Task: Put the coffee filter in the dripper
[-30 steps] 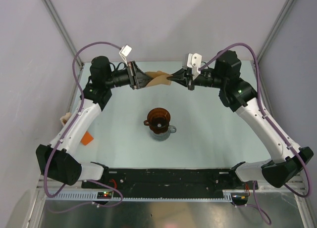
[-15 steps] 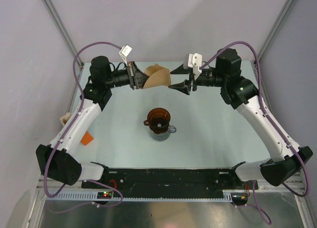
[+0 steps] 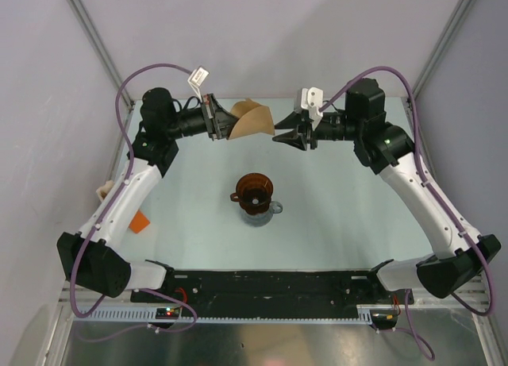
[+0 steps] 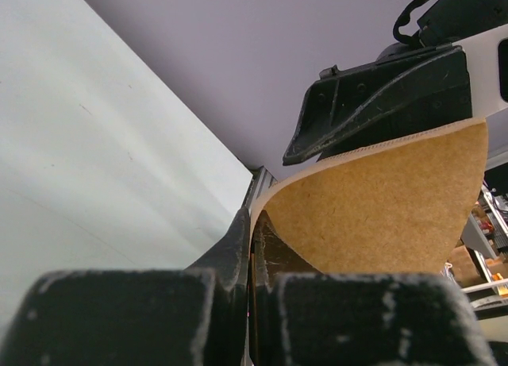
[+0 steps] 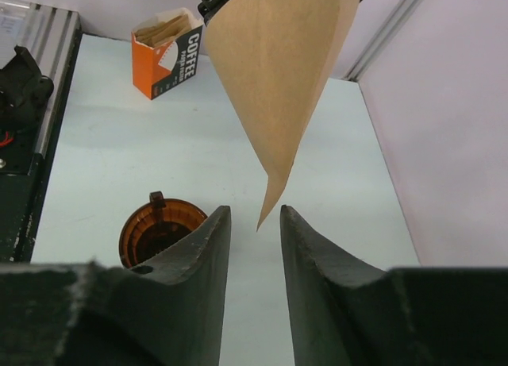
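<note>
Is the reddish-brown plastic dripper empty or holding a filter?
Empty: the reddish-brown translucent plastic dripper shows its bare centre hole; the tan paper filter hangs elsewhere.

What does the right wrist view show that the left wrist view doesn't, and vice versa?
Only the right wrist view: the dripper, an orange box, and the open gap between the right end effector's fingers. Only the left wrist view: the left end effector pinching the filter's edge. Both: the filter, the table and part of the right end effector.
</note>
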You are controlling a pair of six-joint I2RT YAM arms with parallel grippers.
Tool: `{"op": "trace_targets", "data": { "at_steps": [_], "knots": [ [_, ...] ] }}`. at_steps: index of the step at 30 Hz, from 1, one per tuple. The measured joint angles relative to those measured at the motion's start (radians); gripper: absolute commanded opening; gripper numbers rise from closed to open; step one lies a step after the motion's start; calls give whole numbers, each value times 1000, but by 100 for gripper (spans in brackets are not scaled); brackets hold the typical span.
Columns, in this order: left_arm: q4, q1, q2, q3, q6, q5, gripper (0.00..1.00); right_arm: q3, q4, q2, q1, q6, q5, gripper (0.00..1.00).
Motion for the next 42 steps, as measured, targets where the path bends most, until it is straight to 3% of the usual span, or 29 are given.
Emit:
{"op": "trace_targets", "data": {
  "at_steps": [12,28,36,42],
  "knots": [
    [1,0,0,0,-1,0,0,0,26,29,6,12,13,1],
    [1,-4,0,0,-2,44,1,23,-50,44,-2,-75,26,0],
    [3,-5,2,0,1,43,33,23,-50,44,-6,-73,15,0],
    [5,-13,27,6,2,44,33,23,-13,44,-8,-56,7,0]
  ]
}}
